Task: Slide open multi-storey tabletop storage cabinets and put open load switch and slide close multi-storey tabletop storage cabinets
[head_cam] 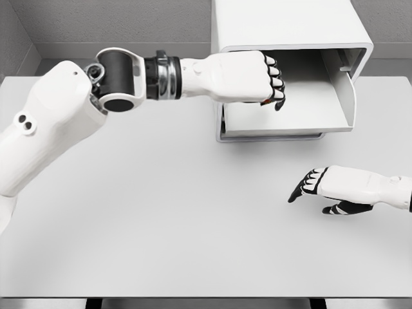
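I am holding my left hand [254, 77], fingers curled around the open load switch, at the pulled-out drawer [290, 116] of the white boxy tabletop cabinet [283, 26] far right. My right hand [335, 190] is hovering relaxed, open, above the near-right grey table [161, 212].

The near and left stretches of the table [161, 212] lie bare — wide passage there. At far right the cabinet [283, 38] blocks the way, its pulled-out drawer [290, 109] partly fronted by the left hand [248, 77]; the right hand [335, 190] hovers near right.
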